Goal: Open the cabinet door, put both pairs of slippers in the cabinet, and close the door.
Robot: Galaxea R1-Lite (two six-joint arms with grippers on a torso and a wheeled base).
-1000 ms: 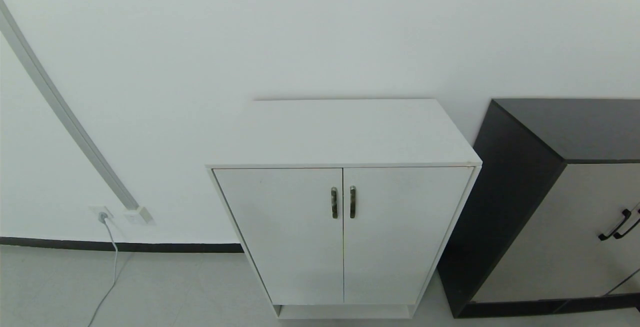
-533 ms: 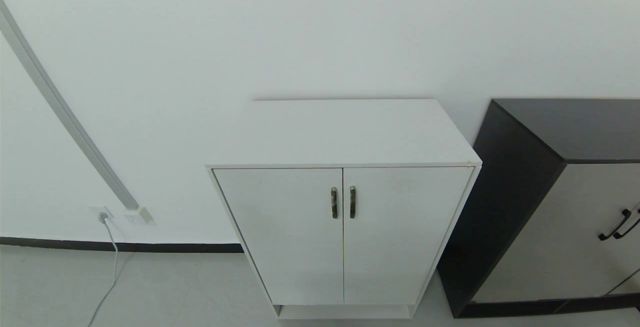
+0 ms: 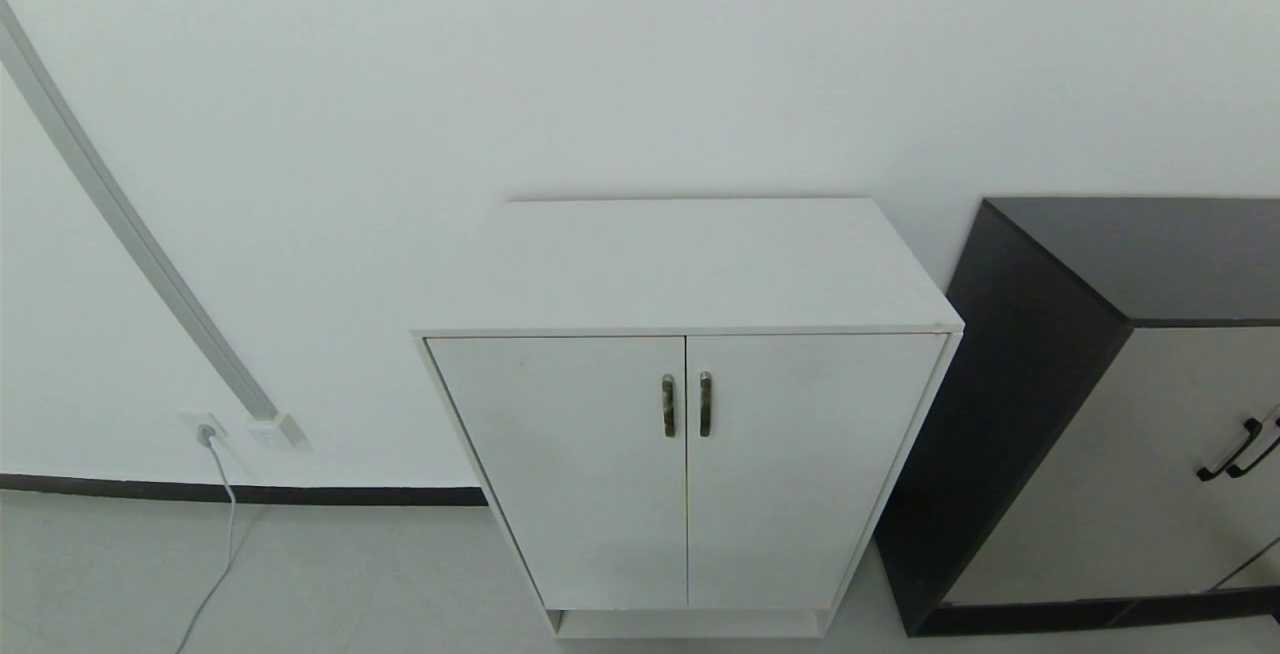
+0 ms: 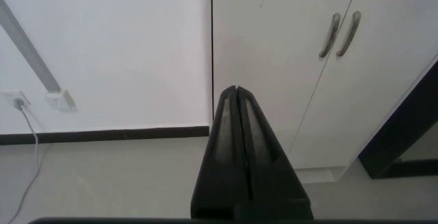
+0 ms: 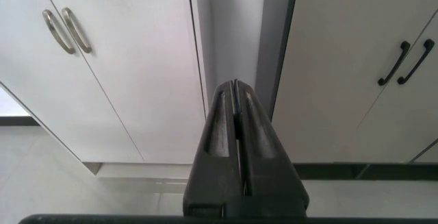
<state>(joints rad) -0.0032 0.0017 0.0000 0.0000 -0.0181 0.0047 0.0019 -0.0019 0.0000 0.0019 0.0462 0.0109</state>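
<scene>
The white cabinet [image 3: 690, 274] stood against the wall, doors shut (handles [image 3: 668, 405] side by side), a black cabinet [image 3: 1010, 384] at its 3 o'clock. Left gripper [image 4: 237, 94] and right gripper [image 5: 235, 87] were pinched closed, empty.

Pale grey tiled floor [image 3: 330, 584], meeting the white wall [image 3: 640, 54] along a black skirting strip [image 3: 240, 491]. Two pieces of furniture stand directly on the floor, both backed against the wall. One is a white two-door cabinet [image 3: 690, 474] with both doors closed and a recessed open gap along its base. The other, just beside it on the robot's right, is a black-sided cabinet with grey doors [image 3: 1010, 414], also closed. On the robot's left, well apart from the white cabinet, a thin grey cable [image 3: 215, 554] drops from a wall socket [image 3: 205, 428] and trails across the floor towards the near edge of the head view.
</scene>
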